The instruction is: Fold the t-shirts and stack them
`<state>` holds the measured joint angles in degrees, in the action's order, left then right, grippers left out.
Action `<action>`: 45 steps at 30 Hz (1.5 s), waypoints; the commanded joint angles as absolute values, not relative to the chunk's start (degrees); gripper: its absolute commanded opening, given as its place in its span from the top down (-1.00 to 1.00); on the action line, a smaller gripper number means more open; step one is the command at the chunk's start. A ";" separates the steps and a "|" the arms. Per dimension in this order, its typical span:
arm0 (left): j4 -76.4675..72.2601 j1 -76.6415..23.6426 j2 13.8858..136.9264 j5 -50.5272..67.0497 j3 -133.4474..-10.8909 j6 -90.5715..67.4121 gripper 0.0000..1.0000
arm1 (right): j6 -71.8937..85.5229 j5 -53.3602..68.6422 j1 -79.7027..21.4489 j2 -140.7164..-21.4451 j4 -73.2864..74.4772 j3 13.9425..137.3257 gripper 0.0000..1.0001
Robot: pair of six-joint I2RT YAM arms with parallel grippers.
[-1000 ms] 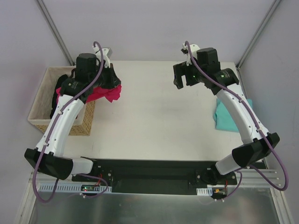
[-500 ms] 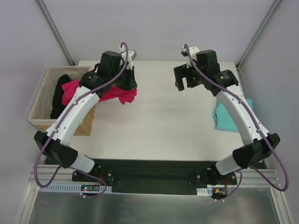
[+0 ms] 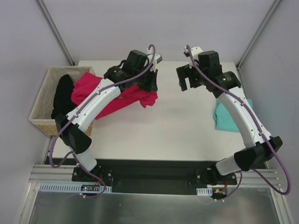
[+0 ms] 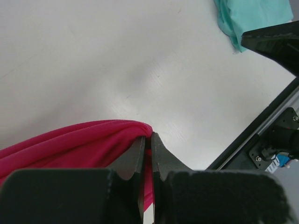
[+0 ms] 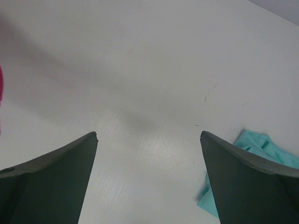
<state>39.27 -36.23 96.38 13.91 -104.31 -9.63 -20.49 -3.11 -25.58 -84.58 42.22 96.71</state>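
The left gripper [image 4: 150, 136] is pinched tight, its two dark fingers [image 4: 135, 156] pressed together on a fold of the pink shirt [image 4: 70, 144]. The cloth bunches right at the tips and runs off to the left of the wrist view. Seen from above, this gripper [image 3: 150, 88] sits over the far middle of the table [image 3: 177, 130]. The pink shirt [image 3: 117, 98] trails from it to the left, its other end draped over the rim of the wicker basket [image 3: 39, 114] that stands on the table's left end. A black garment [image 3: 60, 95] lies in the basket, touching the pink cloth. The bunch at the fingertips hangs well above the table.

The right gripper [image 3: 187, 80] has its jaws spread wide and holds nothing — in its own wrist view the gripper [image 5: 148, 135] frames only bare white tabletop. It hangs over the far right part of the table, near the left gripper but not touching it.

The teal shirt [image 3: 227, 119] lies in a small heap at the table's right edge, partly hidden under the right arm [image 3: 243, 116] and well apart from the pink one. It shows at the lower right of the right wrist view [image 5: 266, 147] and in the top right corner of the left wrist view [image 4: 252, 16].
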 commanded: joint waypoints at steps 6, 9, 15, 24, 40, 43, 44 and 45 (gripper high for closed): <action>36.21 -40.17 99.76 17.67 -111.36 -10.99 1.00 | -22.76 -5.98 -24.96 -80.42 42.36 95.80 -0.93; 36.21 -40.17 99.67 16.79 -110.83 -10.90 1.00 | -22.85 -5.89 -24.70 -80.16 42.45 95.63 -0.93; 36.47 -40.17 99.49 16.26 -110.57 -10.81 1.00 | -22.68 -5.45 -24.70 -80.07 42.10 95.71 -0.93; 37.00 -40.17 99.40 15.03 -109.77 -9.93 1.00 | -22.41 -5.45 -24.70 -80.42 41.75 95.97 -0.93; 37.62 -40.17 99.23 13.01 -108.81 -9.49 -0.19 | -22.15 -5.01 -24.70 -81.30 42.10 95.54 -0.93; 37.62 -40.17 98.09 10.82 -106.71 -9.41 -0.20 | -21.53 -4.83 -24.79 -81.04 41.84 94.14 -0.93; 37.79 -40.08 97.74 10.20 -106.00 -9.40 -0.24 | -21.36 -4.66 -24.79 -80.95 41.75 93.70 -0.93; 37.79 -40.08 97.39 9.50 -104.43 -9.40 -0.31 | -20.92 -4.66 -24.70 -80.86 41.57 93.00 -0.93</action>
<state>38.09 -40.07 100.16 12.93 -107.57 -9.63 -21.87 -4.91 -24.95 -82.32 42.15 95.07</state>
